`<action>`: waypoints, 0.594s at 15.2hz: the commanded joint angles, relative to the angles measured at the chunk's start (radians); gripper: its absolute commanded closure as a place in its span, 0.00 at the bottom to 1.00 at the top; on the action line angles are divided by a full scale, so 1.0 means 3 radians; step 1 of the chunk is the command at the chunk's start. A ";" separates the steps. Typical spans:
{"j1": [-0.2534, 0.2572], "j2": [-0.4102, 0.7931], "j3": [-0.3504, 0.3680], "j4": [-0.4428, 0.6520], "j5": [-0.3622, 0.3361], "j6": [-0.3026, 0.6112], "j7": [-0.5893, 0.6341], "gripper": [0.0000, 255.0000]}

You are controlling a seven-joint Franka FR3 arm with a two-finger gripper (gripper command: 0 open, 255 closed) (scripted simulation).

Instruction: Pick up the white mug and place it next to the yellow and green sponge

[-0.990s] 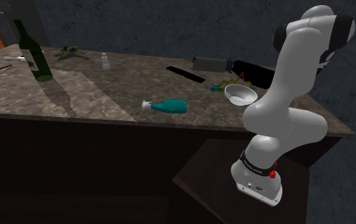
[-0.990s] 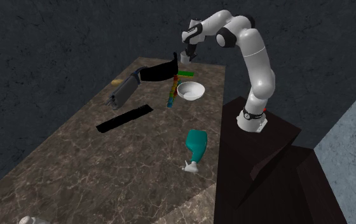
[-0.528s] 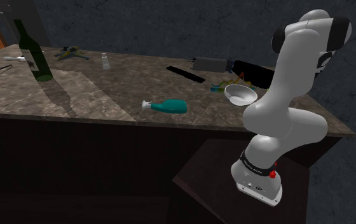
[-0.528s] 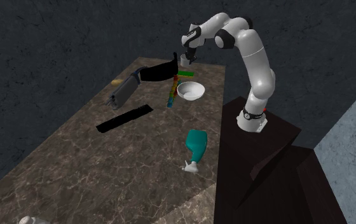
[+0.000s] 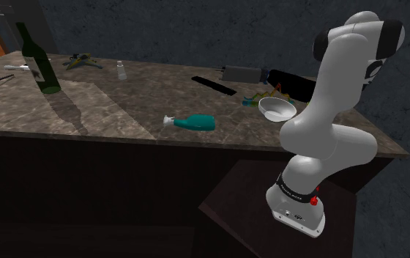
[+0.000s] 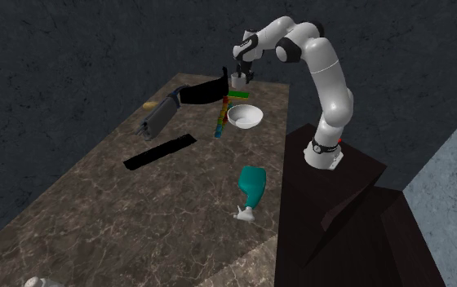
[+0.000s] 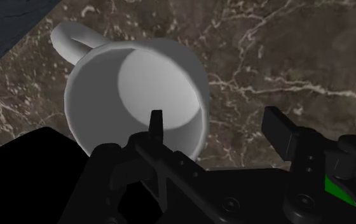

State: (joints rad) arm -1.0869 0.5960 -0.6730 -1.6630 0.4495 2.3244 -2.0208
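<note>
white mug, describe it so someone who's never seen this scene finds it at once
Go to the end of the marble counter nearest the white arm, right under the open gripper. The white mug stands there upright; unlike the white bowl nearby, it has a loop handle.

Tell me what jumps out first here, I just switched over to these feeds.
The white mug stands mouth-up directly under the gripper, whose open fingers straddle its wall, one over the mouth and one outside. In the second exterior view a white bowl sits just on the camera's side of the mug, and a teal bottle lies on its side closer to the camera.
</note>
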 commanded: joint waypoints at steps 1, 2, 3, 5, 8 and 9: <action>0.0000 0.0000 0.0000 0.0000 0.0000 0.0000 0.0000 0.00; 0.0000 0.0000 0.0000 0.0000 0.0000 0.0000 0.0000 0.00; 0.0000 0.0000 0.0000 0.0000 0.0000 0.0000 0.0000 0.00; 0.0082 -0.0158 -0.0087 -0.0022 -0.0106 -0.0121 0.0059 0.00; 0.0153 -0.0293 -0.0160 -0.0025 -0.0204 -0.0236 0.0114 0.00; 0.0153 -0.0293 -0.0161 -0.0026 -0.0204 -0.0236 0.0114 0.00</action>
State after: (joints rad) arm -1.0420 0.5097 -0.7197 -1.6736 0.3908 2.2587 -1.9884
